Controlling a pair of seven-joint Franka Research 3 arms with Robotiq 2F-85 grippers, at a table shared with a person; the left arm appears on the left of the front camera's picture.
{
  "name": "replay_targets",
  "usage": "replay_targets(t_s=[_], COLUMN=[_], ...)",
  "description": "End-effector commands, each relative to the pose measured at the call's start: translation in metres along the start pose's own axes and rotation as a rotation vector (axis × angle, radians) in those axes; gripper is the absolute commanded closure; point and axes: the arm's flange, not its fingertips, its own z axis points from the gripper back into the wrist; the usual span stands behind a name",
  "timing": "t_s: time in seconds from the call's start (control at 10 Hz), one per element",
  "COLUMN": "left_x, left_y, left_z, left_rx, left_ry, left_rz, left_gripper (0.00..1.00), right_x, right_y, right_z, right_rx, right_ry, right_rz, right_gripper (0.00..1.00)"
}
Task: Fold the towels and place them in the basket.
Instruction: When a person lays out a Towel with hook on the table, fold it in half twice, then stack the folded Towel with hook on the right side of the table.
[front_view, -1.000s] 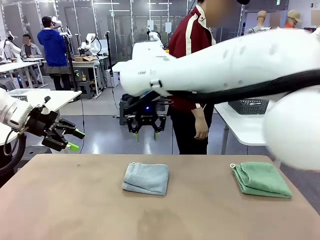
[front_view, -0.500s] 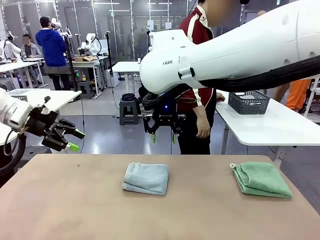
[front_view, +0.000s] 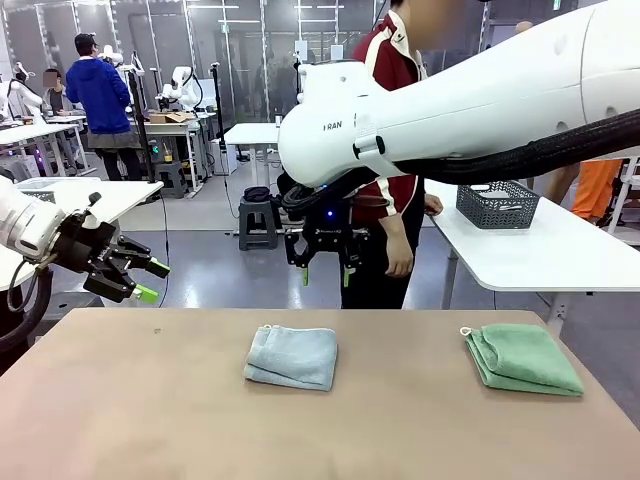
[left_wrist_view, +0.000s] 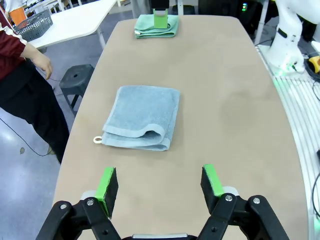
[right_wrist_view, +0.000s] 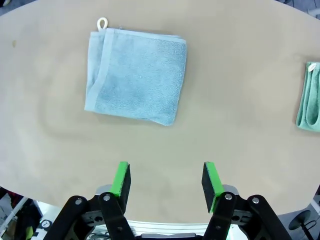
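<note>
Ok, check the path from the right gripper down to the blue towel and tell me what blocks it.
Nothing visible does. The right gripper hangs in the air above the table's far side, jaws open and empty. The blue towel lies folded on bare tabletop with nothing on it. The green towel lies well off to the side, and the left gripper is off the table's left corner.

Light blue towel (front_view: 292, 357), mint green towel (front_view: 522, 359), dark grey mesh basket (front_view: 497, 204), tan table (front_view: 150, 410).
</note>
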Motion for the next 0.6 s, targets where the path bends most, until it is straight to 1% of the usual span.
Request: replay_targets(t_s=[0.0, 0.5], left_x=[0.0003, 0.0003], left_y=[0.0001, 0.0001], left_z=[0.0, 0.0], left_rx=[0.005, 0.005], left_ry=[-0.004, -0.004], left_rz=[0.001, 0.001], left_gripper=[0.15, 0.15], right_x=[0.0011, 0.0011], right_y=[0.0, 0.0], right_z=[0.001, 0.001], right_rx=[-0.011, -0.011], right_ry=[0.001, 0.001], right_rz=[0.007, 0.007], right_gripper=[0.28, 0.28])
